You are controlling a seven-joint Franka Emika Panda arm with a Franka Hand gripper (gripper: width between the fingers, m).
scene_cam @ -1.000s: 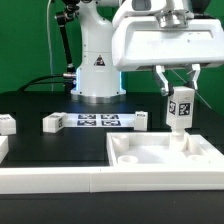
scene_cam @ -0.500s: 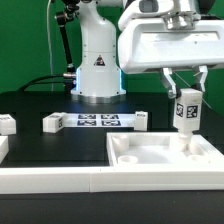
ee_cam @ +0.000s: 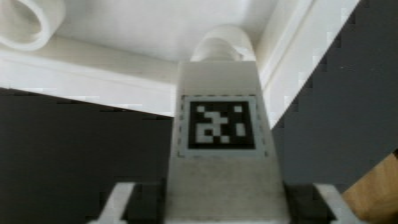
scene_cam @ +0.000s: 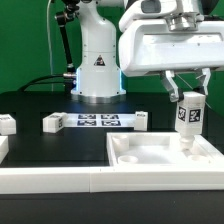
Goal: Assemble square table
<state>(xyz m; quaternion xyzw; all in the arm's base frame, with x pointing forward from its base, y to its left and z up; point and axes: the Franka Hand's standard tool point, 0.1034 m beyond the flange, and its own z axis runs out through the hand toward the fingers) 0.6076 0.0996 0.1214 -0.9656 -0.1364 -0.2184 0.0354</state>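
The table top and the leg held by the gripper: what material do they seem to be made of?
Table top: probably white plastic, matte, smooth moulded rim. Leg: likely the same white plastic, carrying a printed black-and-white tag. The gripper grasps it.

You are looking at a matte black bench (scene_cam: 40,148) carrying the thin flat white marker board (scene_cam: 100,121), with a long white rail (scene_cam: 50,181) bordering it and a green backdrop (scene_cam: 25,40) hanging behind.

Bare tray floor (scene_cam: 150,150) beside the held leg (scene_cam: 187,115) — raised rim (scene_cam: 150,165) all round, marker board (scene_cam: 97,121) behind.
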